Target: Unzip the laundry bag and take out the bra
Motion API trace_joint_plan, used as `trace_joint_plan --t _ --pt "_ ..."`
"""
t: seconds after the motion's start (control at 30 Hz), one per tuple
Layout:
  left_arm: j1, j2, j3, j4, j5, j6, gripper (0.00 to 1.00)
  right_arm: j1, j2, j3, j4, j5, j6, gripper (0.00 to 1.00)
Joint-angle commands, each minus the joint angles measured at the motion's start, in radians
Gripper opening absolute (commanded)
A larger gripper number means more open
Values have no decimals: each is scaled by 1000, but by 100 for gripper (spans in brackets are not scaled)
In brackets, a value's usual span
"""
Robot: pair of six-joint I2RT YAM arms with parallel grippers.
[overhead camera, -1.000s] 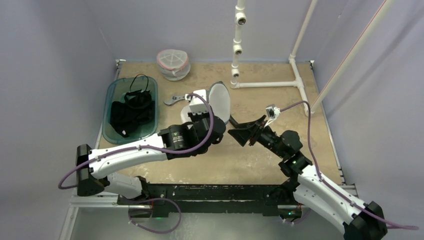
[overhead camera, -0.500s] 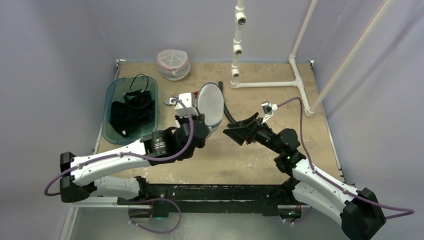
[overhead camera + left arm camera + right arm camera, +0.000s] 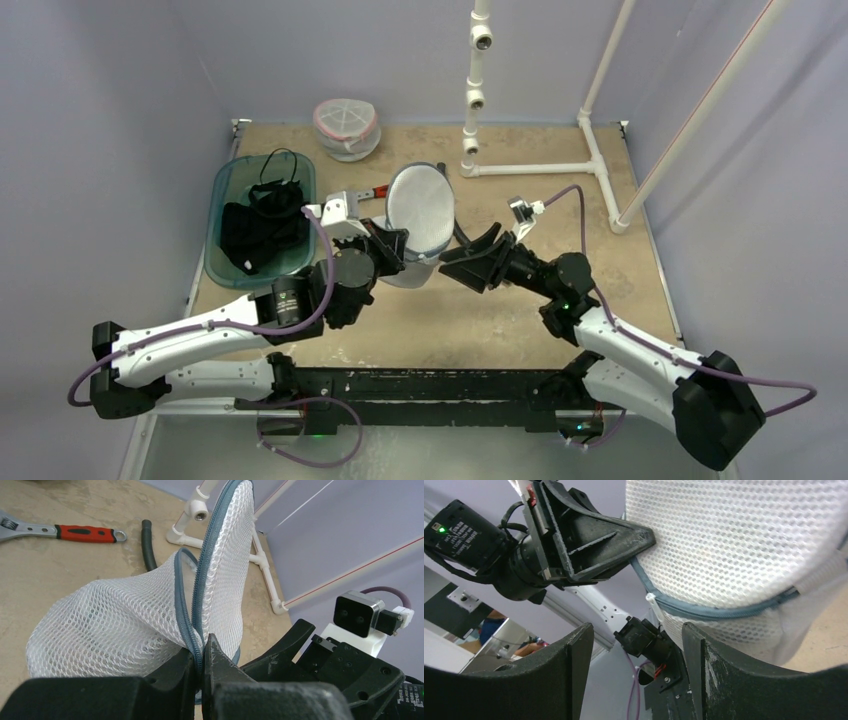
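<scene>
Left gripper [image 3: 200,650] pinches the mesh laundry bag [image 3: 120,625] by its teal zipper [image 3: 184,607], holding it in the air over mid-table; no bra shows through. Right gripper [image 3: 636,630] hangs spread just beside the zipper. It should catch the pull, perhaps the white tab [image 3: 651,600], while the left holds the tape taut. Adjustable wrench [image 3: 60,531], hose [image 3: 146,550] and PVC frame [image 3: 200,515] lie behind, clear of the path; only the left fingers [image 3: 222,667] crowd the seam.

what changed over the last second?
Left hand, shut on the laundry bag at its zipper seam, carried it slightly left, its round face now turned more toward the top camera. Right hand, open, closed in leftward on the bag. Blue tub, second mesh bag and pipe frame stayed put.
</scene>
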Motion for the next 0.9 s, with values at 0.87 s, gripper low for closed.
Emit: trace_joint_plan --t 0.87 --pt "2 17 2 147 35 -54 0 26 6 68 25 -35 25 66"
